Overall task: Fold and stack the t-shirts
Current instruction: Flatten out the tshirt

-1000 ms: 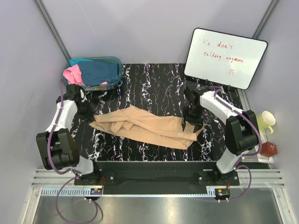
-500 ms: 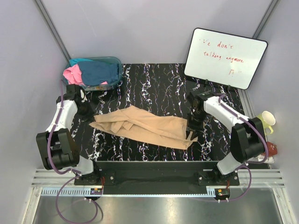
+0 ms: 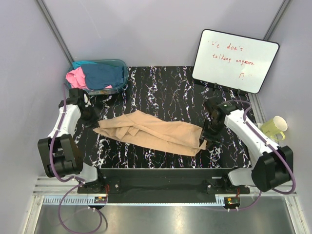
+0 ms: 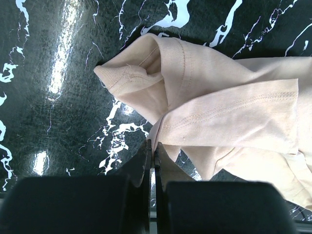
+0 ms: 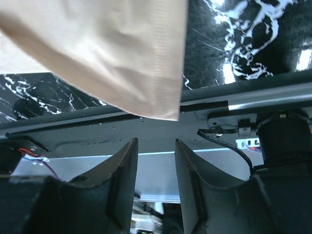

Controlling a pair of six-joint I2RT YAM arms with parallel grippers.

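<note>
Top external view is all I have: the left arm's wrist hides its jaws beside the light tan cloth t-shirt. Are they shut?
Observer: Yes. The left wrist view shows the left jaws pressed shut at the edge of the light tan cloth t-shirt. I cannot tell whether they nip any cloth.
Operator: And the right jaws?
Observer: The right wrist view shows them apart with nothing between. The shirt's hemmed corner lies just beyond their tips.
Operator: Is the shirt's left end flat?
Observer: No. Up close it lies in overlapping layers, with a stitched hem on top.
</note>
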